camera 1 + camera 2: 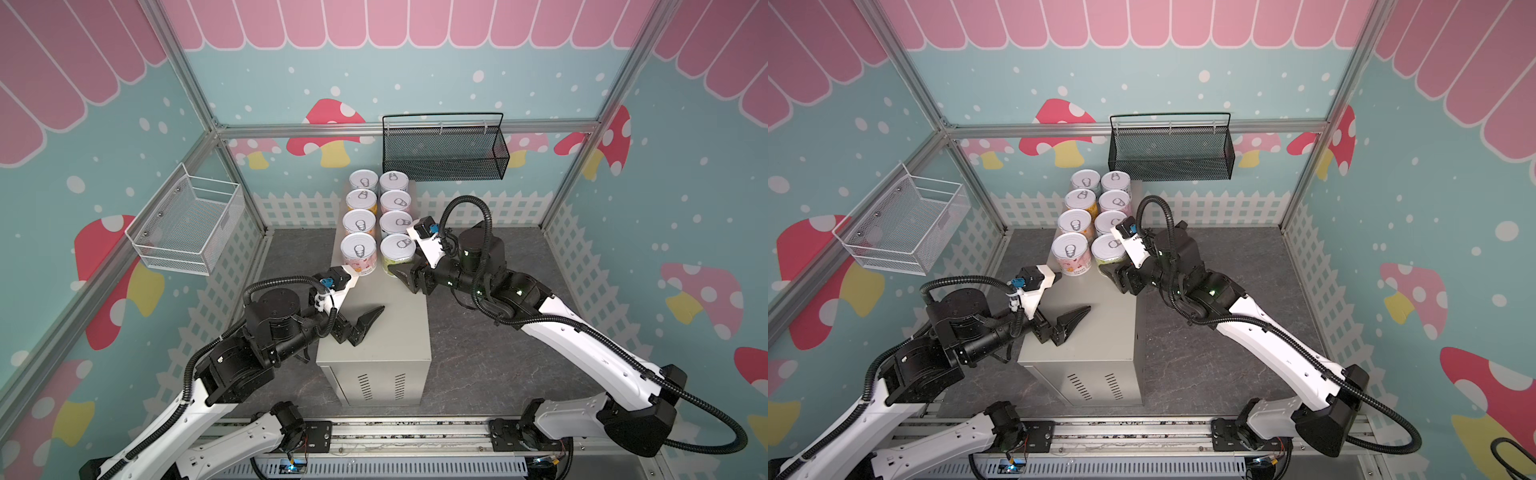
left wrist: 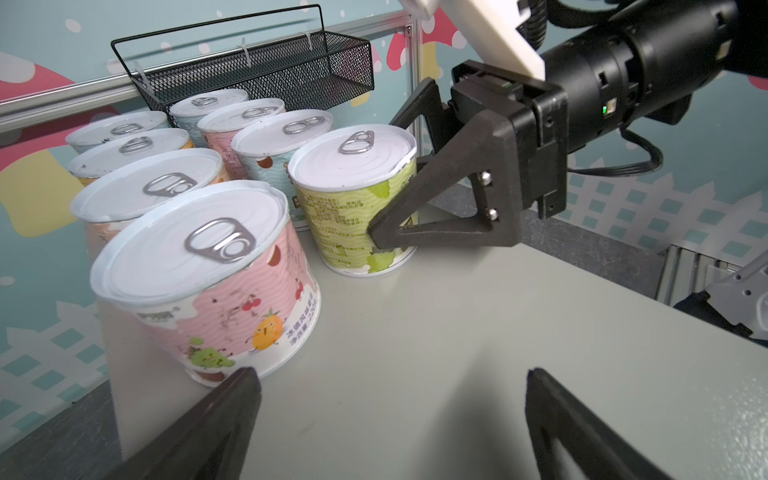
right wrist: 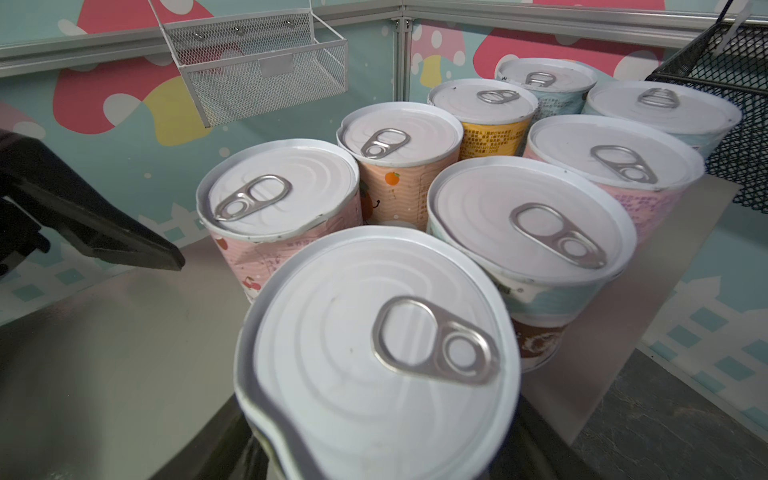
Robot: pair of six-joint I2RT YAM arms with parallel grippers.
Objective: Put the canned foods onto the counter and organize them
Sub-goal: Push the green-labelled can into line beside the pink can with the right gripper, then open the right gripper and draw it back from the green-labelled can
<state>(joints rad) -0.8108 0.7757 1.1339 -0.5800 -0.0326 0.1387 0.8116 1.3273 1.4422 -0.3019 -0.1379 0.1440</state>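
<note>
Eight cans (image 1: 359,220) on tabletop (image 1: 386,332); my right fingers (image 2: 469,166) hold the green can (image 2: 340,208), left fingers (image 2: 208,428) wide; release may jostle neighbours.

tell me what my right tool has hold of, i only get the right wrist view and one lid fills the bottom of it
Observer: The right tool is shut on the green can; the left wrist view shows a finger pressed on its label.
Operator: is that can lifted or down
Observer: Down. Its base sits on the counter, at the near end of the right-hand row in both top views.
Operator: is the left tool open
Observer: Yes. The left tool is open and holds nothing, over the bare near part of the counter close to the pink can.
</note>
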